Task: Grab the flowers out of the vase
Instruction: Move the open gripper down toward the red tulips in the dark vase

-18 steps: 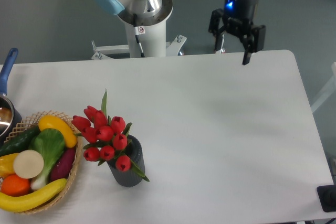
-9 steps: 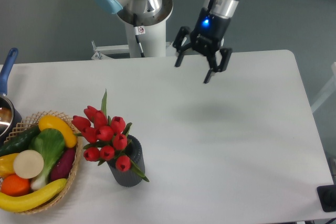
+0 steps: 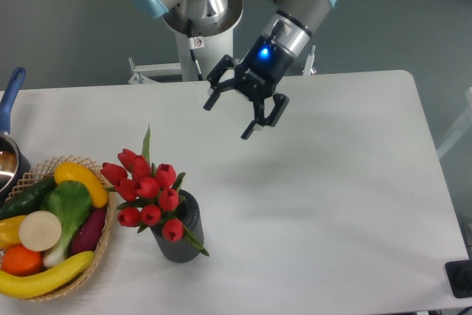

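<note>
Starting at the left edge of the white table: there's a pot with a blue handle poking in, only partly in view. Right next to it, at the front-left corner, sits a wicker basket loaded with produce, with a yellow banana along the front, an orange, a cucumber, a yellow pepper, something leafy green and a purple piece.

Just beside the basket on its right is the vase, dark grey and ribbed, standing upright near the front edge. The flowers are in it, a bunch of red tulip buds with green leaves, leaning up and to the left over the basket's rim. Nothing's touching them.

Further right and toward the back edge, the gripper hangs in the air above the table, tilted, fingers pointing down and to the left. Jaws are spread wide with nothing between them. It's well apart from the flowers. Blue light glowing on its body. The arm's base stands behind the back edge.
</note>
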Robot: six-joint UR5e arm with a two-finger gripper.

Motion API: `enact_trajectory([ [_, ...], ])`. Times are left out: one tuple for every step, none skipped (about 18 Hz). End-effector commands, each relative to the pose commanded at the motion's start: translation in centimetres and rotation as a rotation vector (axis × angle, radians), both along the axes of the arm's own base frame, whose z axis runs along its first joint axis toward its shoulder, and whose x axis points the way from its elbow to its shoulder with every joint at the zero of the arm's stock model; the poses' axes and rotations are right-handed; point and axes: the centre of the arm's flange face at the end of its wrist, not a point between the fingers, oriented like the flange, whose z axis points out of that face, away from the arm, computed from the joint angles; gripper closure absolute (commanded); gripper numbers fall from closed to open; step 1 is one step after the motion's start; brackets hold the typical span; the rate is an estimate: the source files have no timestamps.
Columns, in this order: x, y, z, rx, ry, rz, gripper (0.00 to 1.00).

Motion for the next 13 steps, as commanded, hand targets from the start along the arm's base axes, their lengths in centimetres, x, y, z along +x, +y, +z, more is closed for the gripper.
enact_trajectory([
  [0.1, 0.3, -0.3, 0.001, 0.003, -0.008, 0.0],
  [0.0, 1.0, -0.6, 0.008, 0.018, -0.02, 0.0],
  [-0.2, 1.7, -1.0, 0.014, 0.029, -0.032, 0.0],
  [-0.6, 2.2, -1.3, 0.024, 0.048, -0.04, 0.0],
  [-0.8, 3.0, -1.3, 0.032, 0.063, -0.051, 0.0],
  [-1.1, 3.8, -1.5, 0.037, 0.071, -0.064, 0.0],
  [-1.5, 4.5, -1.5, 0.038, 0.073, -0.073, 0.0],
  [-1.9, 4.9, -1.4, 0.039, 0.074, -0.075, 0.0],
  [-2.2, 5.2, -1.4, 0.041, 0.077, -0.078, 0.0],
  [-2.4, 5.6, -1.2, 0.048, 0.077, -0.083, 0.0],
  [-2.7, 6.0, -1.2, 0.056, 0.075, -0.089, 0.0],
  [-3.1, 6.4, -1.3, 0.059, 0.074, -0.09, 0.0],
  [-3.5, 6.8, -1.2, 0.061, 0.078, -0.093, 0.0],
])
